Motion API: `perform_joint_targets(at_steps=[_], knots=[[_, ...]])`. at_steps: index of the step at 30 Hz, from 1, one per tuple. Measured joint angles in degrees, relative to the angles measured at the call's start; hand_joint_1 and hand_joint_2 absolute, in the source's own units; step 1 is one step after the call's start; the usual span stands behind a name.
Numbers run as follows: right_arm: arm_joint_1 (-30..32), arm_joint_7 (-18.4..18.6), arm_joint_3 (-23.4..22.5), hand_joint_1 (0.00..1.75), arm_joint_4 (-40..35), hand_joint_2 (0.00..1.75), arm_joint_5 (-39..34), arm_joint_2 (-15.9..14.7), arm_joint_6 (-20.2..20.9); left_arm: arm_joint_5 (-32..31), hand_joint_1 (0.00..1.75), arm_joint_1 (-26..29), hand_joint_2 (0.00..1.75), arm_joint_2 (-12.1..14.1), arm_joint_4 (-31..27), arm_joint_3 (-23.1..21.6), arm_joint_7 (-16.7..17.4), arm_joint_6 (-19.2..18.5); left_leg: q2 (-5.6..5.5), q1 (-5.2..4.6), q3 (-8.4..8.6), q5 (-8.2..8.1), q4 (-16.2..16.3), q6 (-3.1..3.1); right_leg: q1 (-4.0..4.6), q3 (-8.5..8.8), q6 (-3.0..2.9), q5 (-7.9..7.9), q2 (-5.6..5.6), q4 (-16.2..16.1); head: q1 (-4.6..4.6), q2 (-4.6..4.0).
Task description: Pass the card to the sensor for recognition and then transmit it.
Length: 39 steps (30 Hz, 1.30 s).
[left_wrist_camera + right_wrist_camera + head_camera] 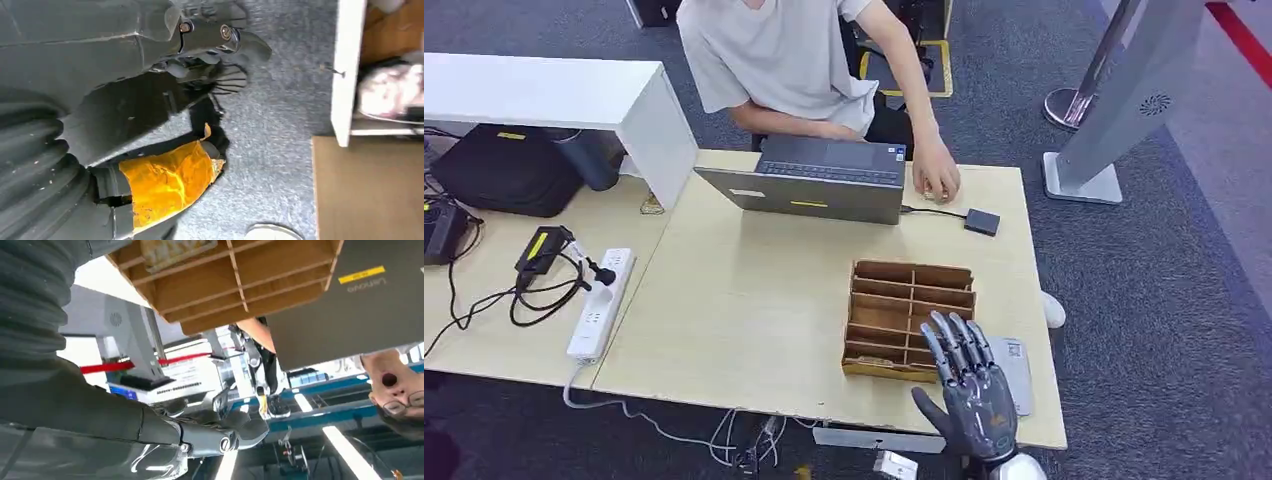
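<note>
- Right hand [969,385] sits nearest, low in the head view. It is released, fingers spread and straight, nothing in it, and it hovers over the near right corner of the wooden divider tray [894,290].
- Surface [754,300] carries everything that matters. The tray is at centre-right, with a laptop [814,190] at the far edge and a person's hand [936,178] resting by it.
- Left hand [215,45] hangs down by the carpet, away from the surface. Its grip can't be told from the wrist view, and it's the farther hand by a wide margin, so this looks like right-arm work.
- Card [1017,365], if the flat grey slip w/ a small printed code is it, lies on the surface just beside the right hand, on its outer (right) side. It is partly hidden by the fingers. Its long axis runs roughly near-to-far, about parallel w/ the fingers.
- Key relation, I'd judge: the hand is over the tray, not the card, so it needs a short shift to its left, staying by the tray, before any pinch.
- Sensor [982,221] is prob. the small dark box cabled to the laptop. It sits straight ahead, beyond the tray and well apart from the card.
</note>
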Motion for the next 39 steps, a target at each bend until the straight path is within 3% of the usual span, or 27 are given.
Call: perform_joint_targets(at_steps=[10, 16, 39], knots=[[-3.00, 5.42, 3.96, 0.00, 1.79, 1.75, 1.12, -0.09, 0.00, -0.15, 0.00, -1.30, 1.75, 0.17, 0.00, 0.00, 1.11, 0.55, 0.00, 0.02, 0.00, 0.01, 0.00, -0.03, 0.01, -0.02, 0.00, -0.01, 0.01, 0.00, 0.00, 0.00], [-3.39, 5.60, 4.88, 0.00, 2.71, 1.75, 1.12, -0.15, 0.00, -0.18, 0.00, -1.49, 1.75, 0.20, 0.00, 0.00, 1.12, 0.59, 0.01, 0.02, 0.00, 0.02, 0.00, -0.03, 0.01, -0.02, 0.00, 0.00, 0.01, 0.00, 0.00, 0.00], [-3.59, 13.91, 5.25, 0.00, 10.47, 1.75, 2.91, -3.59, 0.00, -1.97, 0.00, -1.66, 1.75, 0.76, 0.15, 0.31, 1.79, 0.55, 0.00, 0.02, 0.00, 0.01, 0.00, -0.03, 0.01, -0.02, 0.00, 0.00, 0.01, -0.01, -0.02, 0.00]])
